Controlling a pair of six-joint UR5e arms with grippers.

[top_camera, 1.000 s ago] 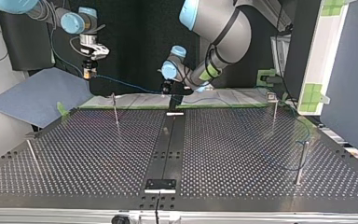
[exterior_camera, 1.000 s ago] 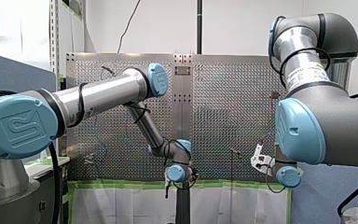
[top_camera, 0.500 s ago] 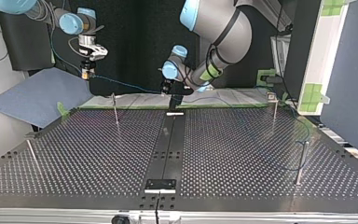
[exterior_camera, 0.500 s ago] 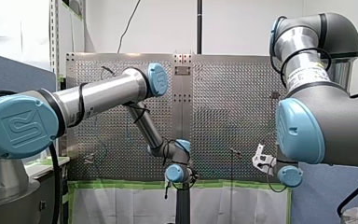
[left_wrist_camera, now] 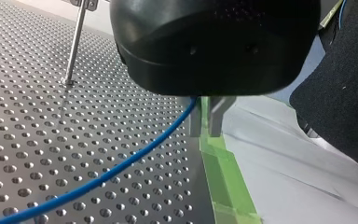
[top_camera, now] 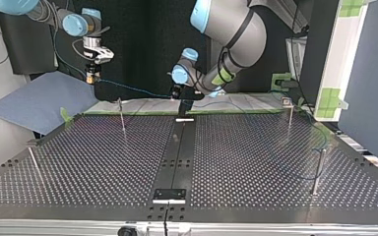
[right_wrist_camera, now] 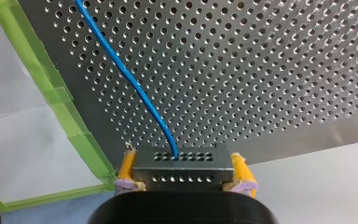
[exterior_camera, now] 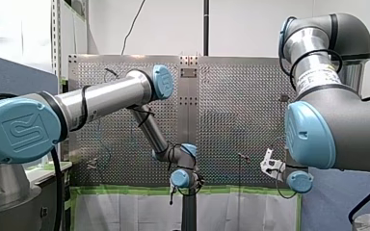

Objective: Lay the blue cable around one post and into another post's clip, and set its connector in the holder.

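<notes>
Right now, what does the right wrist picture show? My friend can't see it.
My right end effector pinches a black connector between yellow pads. A blue cable runs from it out over the perforated table, near green tape.

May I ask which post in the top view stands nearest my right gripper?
The far-row post left of the centre strip; others stand farther from my right gripper.

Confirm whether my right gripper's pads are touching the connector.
Touching. The right wrist view shows the yellow pads pressed against both ends of the black connector.
</notes>
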